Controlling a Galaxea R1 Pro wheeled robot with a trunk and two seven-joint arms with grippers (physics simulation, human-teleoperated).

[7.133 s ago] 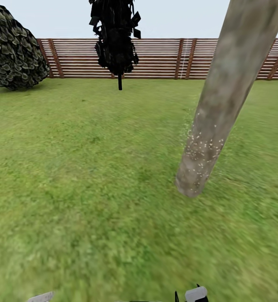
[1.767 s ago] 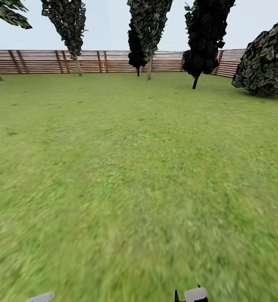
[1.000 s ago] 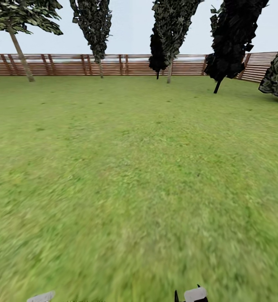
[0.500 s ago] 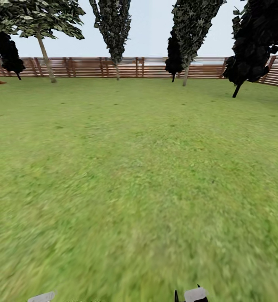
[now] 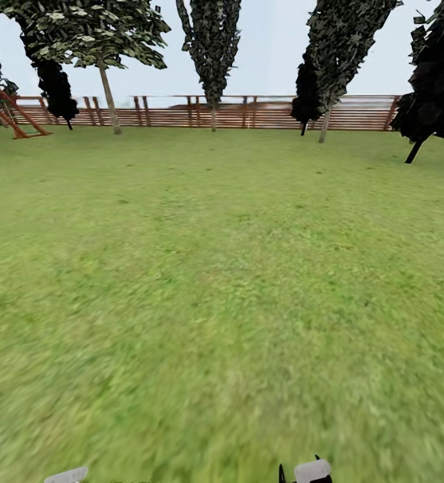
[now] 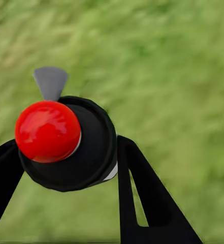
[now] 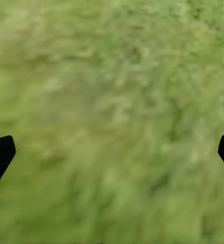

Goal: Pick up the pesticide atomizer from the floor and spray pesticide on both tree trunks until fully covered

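Observation:
The pesticide atomizer, a dark bottle with a red top, sits between the black fingers of my left gripper, which is shut on it above grass. My right gripper is open, its two fingertips far apart over bare lawn. In the head view a tree with a light-green crown stands far off at the back left of the garden lawn. Its tree trunk is thin, pale and bare, close to the fence.
A brown slat fence closes the far side. Dark narrow trees stand along it, one more at the right edge. A red-brown wooden frame stands at the far left. Open grass stretches ahead.
The head view has swung left: the dark trees slid right in the picture and the pale-trunked tree and wooden frame came in at the left. The close trunk seen 7 s ago is out of view.

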